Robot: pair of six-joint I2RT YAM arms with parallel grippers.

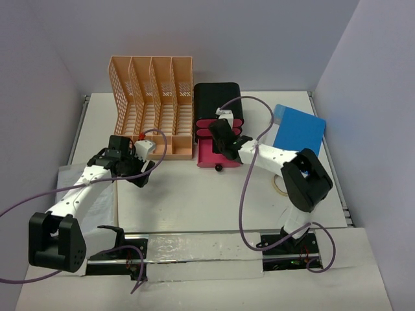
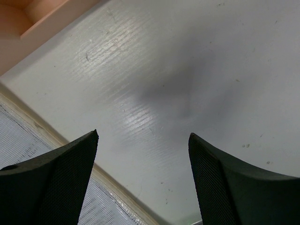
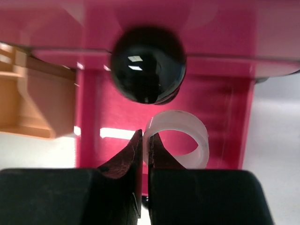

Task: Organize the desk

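Note:
The desk (image 1: 194, 201) is the big white tabletop. My right gripper (image 3: 146, 138) is shut on the wall of a translucent white tape ring (image 3: 190, 133), pinching it between both fingertips. It holds the ring over the open pink drawer (image 1: 209, 158) of the black box (image 1: 217, 100), just behind the drawer's black knob (image 3: 147, 63). In the top view the right gripper (image 1: 224, 139) hangs above that drawer. My left gripper (image 2: 143, 135) is open over bare desk (image 2: 187, 70) with nothing between its fingers, and in the top view it (image 1: 139, 173) sits just in front of the peach rack.
A peach lattice file rack (image 1: 155, 103) stands at the back left beside the black box. A blue book (image 1: 299, 129) lies at the back right. A clear plastic sheet (image 1: 91, 201) covers the desk's left edge under the left arm. A pale ring (image 1: 280, 186) shows beside the right arm.

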